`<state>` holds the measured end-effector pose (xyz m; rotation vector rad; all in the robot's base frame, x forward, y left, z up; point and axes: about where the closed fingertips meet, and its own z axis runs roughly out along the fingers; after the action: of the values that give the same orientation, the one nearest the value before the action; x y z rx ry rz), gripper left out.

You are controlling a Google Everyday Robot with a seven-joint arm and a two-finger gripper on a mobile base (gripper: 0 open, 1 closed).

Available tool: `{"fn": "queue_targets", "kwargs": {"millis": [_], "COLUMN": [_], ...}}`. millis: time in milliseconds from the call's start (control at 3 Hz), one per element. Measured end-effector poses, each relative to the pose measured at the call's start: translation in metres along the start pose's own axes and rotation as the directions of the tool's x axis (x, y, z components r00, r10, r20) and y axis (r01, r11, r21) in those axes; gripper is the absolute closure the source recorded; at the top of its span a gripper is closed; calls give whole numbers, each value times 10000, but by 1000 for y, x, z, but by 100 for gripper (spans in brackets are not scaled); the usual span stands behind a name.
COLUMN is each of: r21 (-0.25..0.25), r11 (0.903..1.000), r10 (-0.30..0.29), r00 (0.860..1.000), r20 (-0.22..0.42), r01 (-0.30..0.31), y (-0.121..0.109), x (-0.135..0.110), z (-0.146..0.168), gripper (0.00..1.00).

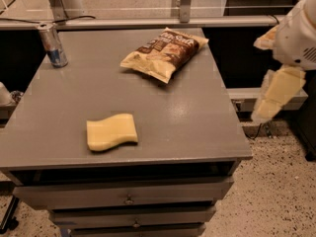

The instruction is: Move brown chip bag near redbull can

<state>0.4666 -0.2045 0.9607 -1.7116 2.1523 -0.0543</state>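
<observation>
The brown chip bag lies flat on the far right part of the grey table, dark front with white lettering facing up. The redbull can stands upright at the table's far left corner, well apart from the bag. My gripper, a pale yellow part hanging below the white arm, is off the table's right side, beside its right edge and level with the bag's near end. It holds nothing that I can see.
A yellow wavy sponge lies on the near left part of the table. Drawers sit under the tabletop. A rail and glass panel run behind the table. Speckled floor lies to the right.
</observation>
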Motion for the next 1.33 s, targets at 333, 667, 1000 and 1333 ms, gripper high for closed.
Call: {"fn": "queue_targets", "kwargs": {"millis": [333, 667, 1000, 1333], "r21": [3, 255, 615, 769], "r11": [9995, 9981, 9965, 9966], "r10": [-318, -612, -729, -555], "r00": [9888, 9668, 9489, 9291], "r20": [1460, 2481, 3071, 3656], "r01": [321, 566, 566, 293], "y": [-38, -76, -115, -138], "x": [-25, -54, -86, -125], "z": [72, 127, 149, 164], "gripper": [0, 0, 0, 0]}}
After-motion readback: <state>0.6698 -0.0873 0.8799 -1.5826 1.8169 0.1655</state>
